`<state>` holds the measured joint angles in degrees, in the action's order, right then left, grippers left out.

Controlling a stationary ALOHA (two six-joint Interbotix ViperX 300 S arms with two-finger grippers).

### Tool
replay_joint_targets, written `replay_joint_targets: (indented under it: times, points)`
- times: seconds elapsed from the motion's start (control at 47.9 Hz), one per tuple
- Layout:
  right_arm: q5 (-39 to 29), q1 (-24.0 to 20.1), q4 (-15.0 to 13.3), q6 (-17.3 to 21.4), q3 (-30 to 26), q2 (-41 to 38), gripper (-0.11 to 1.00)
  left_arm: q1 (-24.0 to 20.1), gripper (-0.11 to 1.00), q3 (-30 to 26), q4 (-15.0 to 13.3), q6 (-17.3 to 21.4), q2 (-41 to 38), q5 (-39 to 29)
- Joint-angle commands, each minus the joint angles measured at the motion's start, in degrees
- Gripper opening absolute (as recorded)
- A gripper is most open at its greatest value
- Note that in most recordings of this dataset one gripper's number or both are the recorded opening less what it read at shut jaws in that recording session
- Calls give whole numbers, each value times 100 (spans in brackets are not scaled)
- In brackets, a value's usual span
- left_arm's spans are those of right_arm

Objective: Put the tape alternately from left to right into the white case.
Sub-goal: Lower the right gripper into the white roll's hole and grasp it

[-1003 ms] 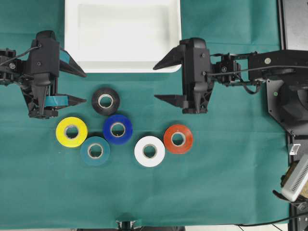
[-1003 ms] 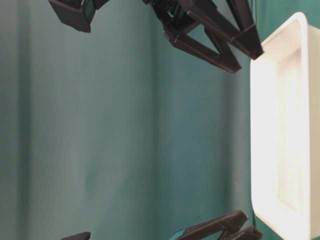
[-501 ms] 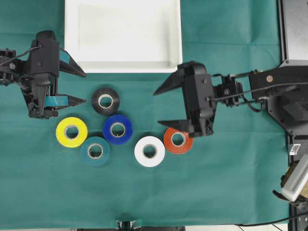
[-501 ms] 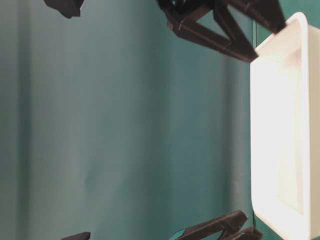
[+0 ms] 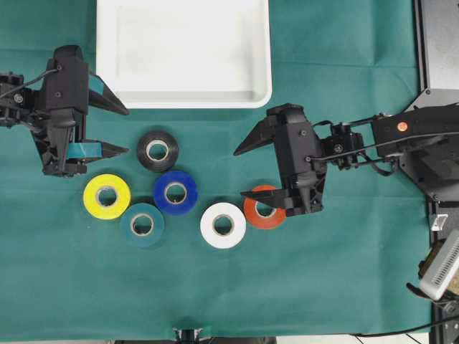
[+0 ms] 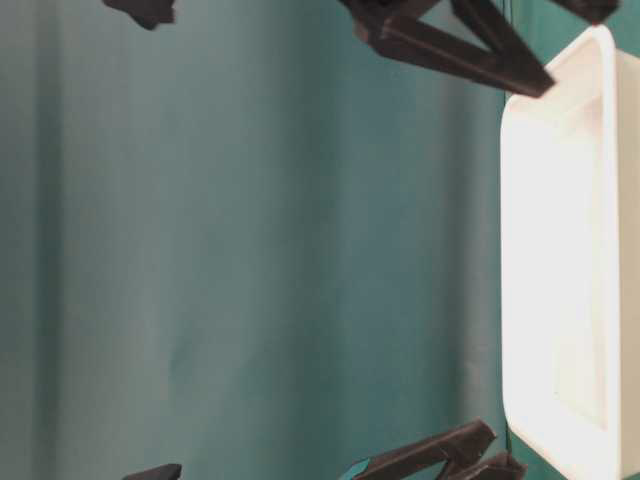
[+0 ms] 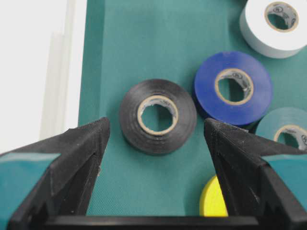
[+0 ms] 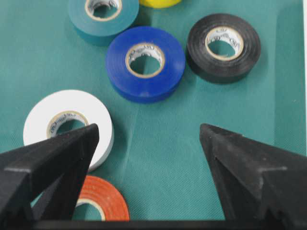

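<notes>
Glossy ring-shaped tape rolls, seemingly vinyl

The right tool partly hides the red-orange roll (perhaps a third).

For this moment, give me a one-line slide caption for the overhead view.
Six tape rolls lie below the empty white case; open right gripper hovers beside the red-orange roll, left gripper open.
</notes>
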<state>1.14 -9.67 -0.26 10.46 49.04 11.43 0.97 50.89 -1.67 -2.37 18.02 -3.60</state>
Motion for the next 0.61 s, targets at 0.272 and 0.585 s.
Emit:
replay_joint_targets:
  times: [0.272,0.585]
  points:
    - [-615,-149,0,396,-580,-624,81,-9,81,-88,0,0,26,26]
    - [-747,-334,0,519,-976,-1160,81,-9,81,-79,0,0,18,26]
